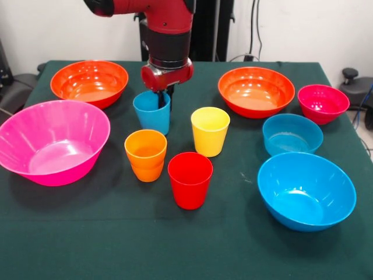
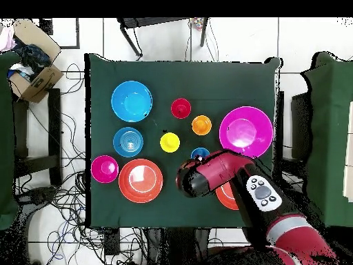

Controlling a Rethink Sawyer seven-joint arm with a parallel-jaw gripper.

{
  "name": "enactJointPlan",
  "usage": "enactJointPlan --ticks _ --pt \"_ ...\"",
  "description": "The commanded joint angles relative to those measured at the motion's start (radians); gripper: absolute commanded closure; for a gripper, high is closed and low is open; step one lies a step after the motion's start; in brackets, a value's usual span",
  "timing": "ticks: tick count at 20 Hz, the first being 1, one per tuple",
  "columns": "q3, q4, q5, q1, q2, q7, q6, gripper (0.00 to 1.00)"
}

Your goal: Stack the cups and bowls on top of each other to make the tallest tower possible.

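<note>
Jaws: dipping into the light blue cup (image 1: 151, 112); whether they are gripping its rim is hidden, so I cannot tell.
Gripper (image 1: 162, 96): hanging straight down over that cup's far rim.
Cups: orange cup (image 1: 145, 154), yellow cup (image 1: 210, 130) and red cup (image 1: 190, 179) are standing upright, apart, near mid-table.
Bowls: pink bowl (image 1: 52, 142), two orange-red bowls (image 1: 89, 82) (image 1: 256, 91), magenta bowl (image 1: 323, 103), small blue bowl (image 1: 292, 133) and large blue bowl (image 1: 306, 191) are sitting separately, unstacked.

Four cups (image 1: 175, 143) clustered at centre frame, narrow gaps between. Bowls flank both sides. Lower frame: bare green table (image 1: 116, 245), open passage. Arm (image 1: 166, 35) blocks upper centre.
</note>
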Motion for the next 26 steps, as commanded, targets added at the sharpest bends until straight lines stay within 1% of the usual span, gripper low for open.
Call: enactJointPlan --ticks 1,3,6,7,9,10,11,13,14,15,17,18,19,23,26 --pt "-0.046 -0.068 -0.007 0.081 0.010 0.132 -0.034 1.00" --pt "-0.056 -0.071 -0.027 0.101 -0.001 0.125 -0.058 1.00" --pt "-0.042 -0.076 -0.054 0.129 -0.047 0.060 -0.044 1.00" --pt "-0.043 -0.066 -0.043 0.127 -0.060 0.066 -0.045 1.00" --pt "-0.076 -0.059 -0.026 0.147 -0.093 0.118 -0.049 1.00" --pt "-0.073 -0.052 -0.021 0.148 -0.109 0.102 -0.036 1.00" --pt "-0.059 -0.042 -0.007 0.135 -0.118 0.086 -0.037 1.00" --pt "-0.062 -0.036 -0.003 0.135 -0.133 0.100 -0.067 1.00" --pt "-0.041 -0.021 0.006 0.108 -0.144 0.099 -0.106 1.00" --pt "-0.017 -0.005 0.019 0.081 -0.156 0.079 -0.111 1.00" --pt "0.035 0.023 0.040 0.029 -0.184 -0.019 -0.058 1.00" --pt "0.057 0.033 0.049 0.005 -0.198 -0.048 -0.051 1.00" --pt "0.078 0.041 0.060 -0.016 -0.209 -0.069 -0.044 1.00" --pt "0.151 0.031 0.102 -0.071 -0.246 -0.176 0.036 1.00" --pt "0.222 0.041 0.165 -0.121 -0.286 -0.235 0.098 1.00"
